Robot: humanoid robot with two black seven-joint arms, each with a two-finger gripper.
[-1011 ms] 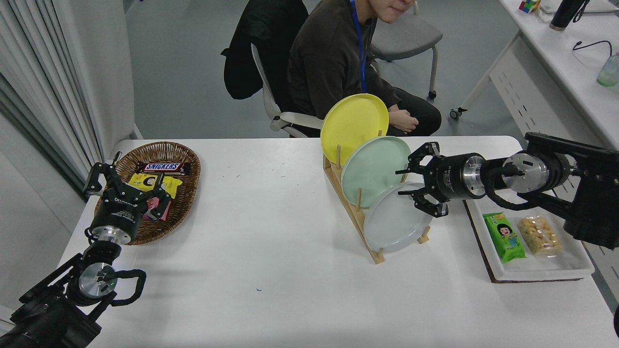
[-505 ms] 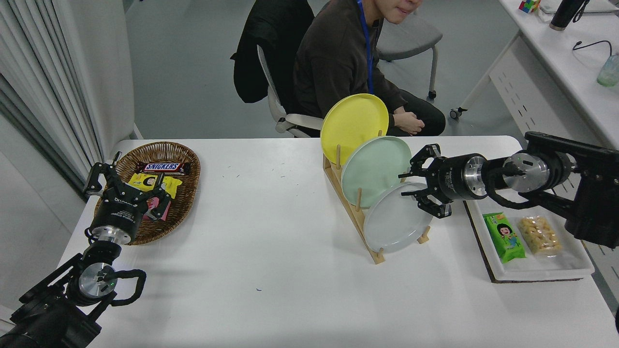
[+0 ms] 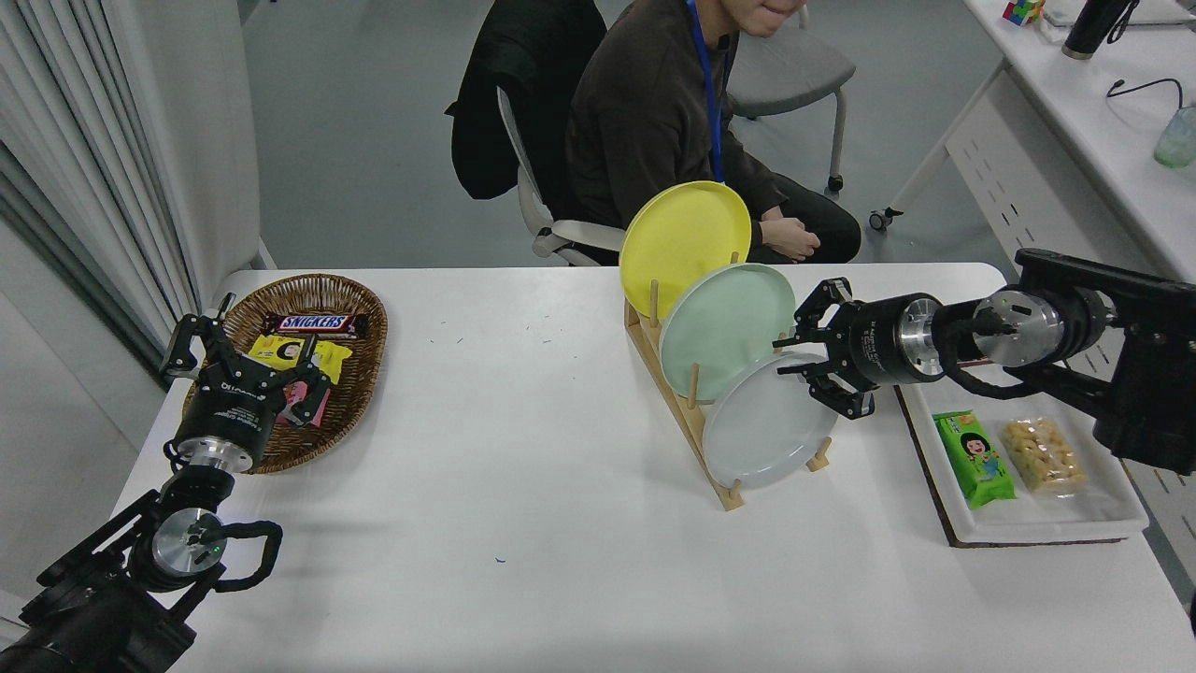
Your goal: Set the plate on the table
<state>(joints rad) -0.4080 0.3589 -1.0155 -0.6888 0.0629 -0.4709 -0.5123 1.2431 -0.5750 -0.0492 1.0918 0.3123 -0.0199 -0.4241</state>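
The pale grey plate (image 3: 761, 430) stands on edge in the front slot of the wooden rack (image 3: 690, 419), right of centre frame, leaning back against the mint green plate (image 3: 724, 327); yellow plate (image 3: 682, 238) sits behind that, highest up. Right gripper (image 3: 805, 365) comes in horizontally from the right edge, pointing left, fingers partly open & holding nothing. Its tips are right at the grey plate's upper right rim, approx. where grey & green plates overlap. Upper finger lies over the green plate's right edge, lower finger over the grey plate's top right. Whether either finger touches a plate can't be told from this angle.

Rack stands on the white table (image 3: 523, 486), all 3 plates upright in it.

Containers: wicker basket (image 3: 350, 383) at left of frame holds a Snickers bar (image 3: 313, 323) at its far side, plus a yellow packet (image 3: 299, 353) & something pink under it, partly hidden. White tray (image 3: 1046, 519) at lower right, just beside the rack, holds a green snack pack (image 3: 974, 458) w/ a clear bag of pale nuts or crackers (image 3: 1042, 455) to its right.

Left gripper (image 3: 245, 350) is parked lower left, over the basket's near edge, fingers apart, empty.

A person in a dark top (image 3: 645, 112) sits at the far side, top of frame, hands together in lap.
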